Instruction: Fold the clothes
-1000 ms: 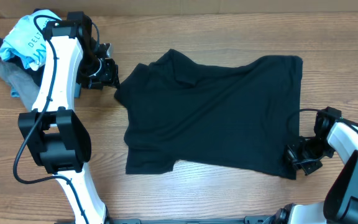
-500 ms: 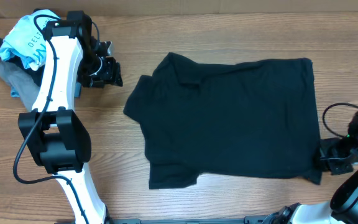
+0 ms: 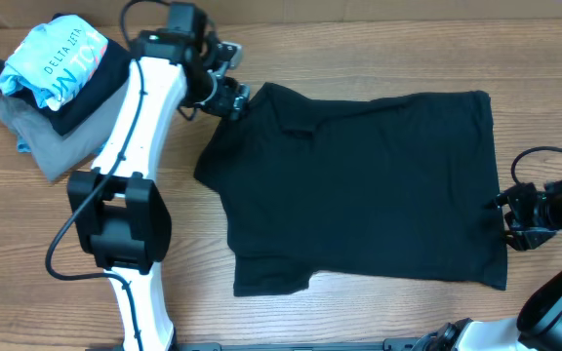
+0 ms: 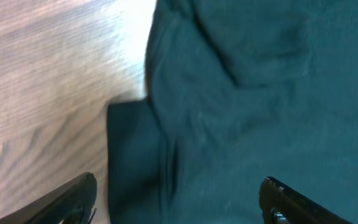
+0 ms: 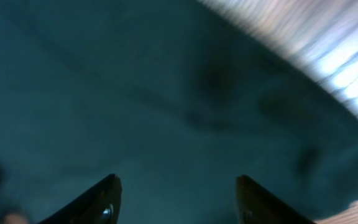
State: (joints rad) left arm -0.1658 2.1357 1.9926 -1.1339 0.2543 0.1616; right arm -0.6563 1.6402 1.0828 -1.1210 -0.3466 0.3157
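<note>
- left gripper (image 3: 228, 97) has swung right to the upper-left shoulder of the black shirt (image 3: 369, 185), jaws wide, likely lining up a grab
- right gripper (image 3: 511, 216) at right hem, only part open

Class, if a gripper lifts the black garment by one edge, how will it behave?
Probably floppy: the black garment lies flat with soft creases, so a lifted edge should drape. Likely light, since the fabric looks thin. Pushed on the wooden table, it would probably bunch rather than slide whole.
</note>
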